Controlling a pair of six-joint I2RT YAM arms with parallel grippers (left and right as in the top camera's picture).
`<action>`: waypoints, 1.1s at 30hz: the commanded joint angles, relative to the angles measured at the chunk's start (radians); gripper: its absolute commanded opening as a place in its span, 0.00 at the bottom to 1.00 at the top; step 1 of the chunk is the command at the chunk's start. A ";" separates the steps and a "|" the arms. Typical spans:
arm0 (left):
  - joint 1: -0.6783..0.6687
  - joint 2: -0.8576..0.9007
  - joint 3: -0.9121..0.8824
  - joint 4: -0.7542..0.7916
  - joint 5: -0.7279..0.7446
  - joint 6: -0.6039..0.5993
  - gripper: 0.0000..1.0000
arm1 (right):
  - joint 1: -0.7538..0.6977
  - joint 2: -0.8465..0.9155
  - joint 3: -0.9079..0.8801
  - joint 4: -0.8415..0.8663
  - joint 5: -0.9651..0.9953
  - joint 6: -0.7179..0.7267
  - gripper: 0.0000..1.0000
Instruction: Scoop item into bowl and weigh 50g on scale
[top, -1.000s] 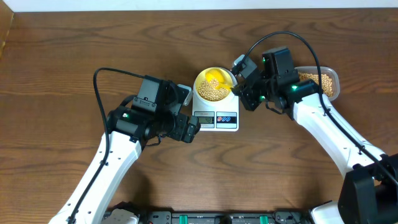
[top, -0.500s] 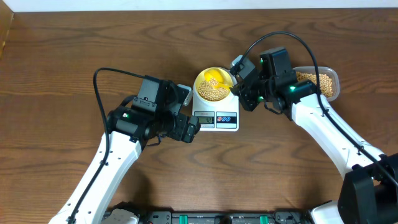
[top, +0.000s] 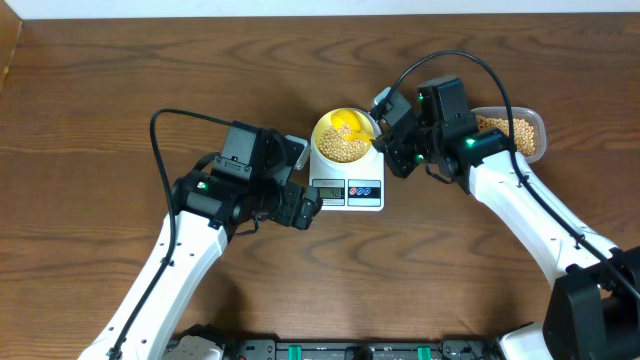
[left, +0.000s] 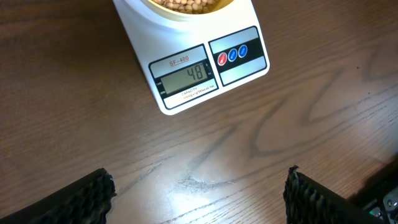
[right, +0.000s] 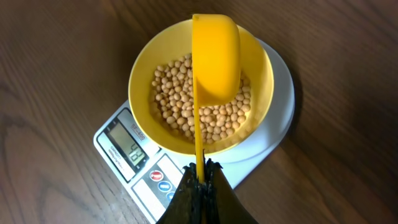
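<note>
Centre of the overhead view: a white scale (top: 348, 192) on a brown wooden surface (top: 100, 100) carries a pale-yellow bowl (right: 140, 74) of tan beans (right: 174, 102). Its display reads 48. The right fingers (right: 186, 199), pressed together, pinch a yellow scoop (right: 216, 56) tipped over the bowl. The left fingers (left: 87, 196) stand spread wide below the scale, empty.

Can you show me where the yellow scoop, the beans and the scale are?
scoop (right: 216, 59), right wrist view, on the outside of its cup.
beans (right: 171, 93), right wrist view, on the left of the pile.
scale (left: 185, 73), left wrist view, on its number screen.
</note>
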 joint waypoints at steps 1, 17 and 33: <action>0.004 -0.014 -0.009 -0.002 0.009 -0.003 0.89 | 0.006 0.013 0.016 0.004 -0.043 0.004 0.01; 0.004 -0.014 -0.009 -0.002 0.009 -0.003 0.89 | 0.007 0.013 0.016 0.006 0.010 -0.068 0.01; 0.004 -0.014 -0.009 -0.002 0.009 -0.003 0.89 | 0.007 0.013 0.016 0.008 -0.006 -0.109 0.01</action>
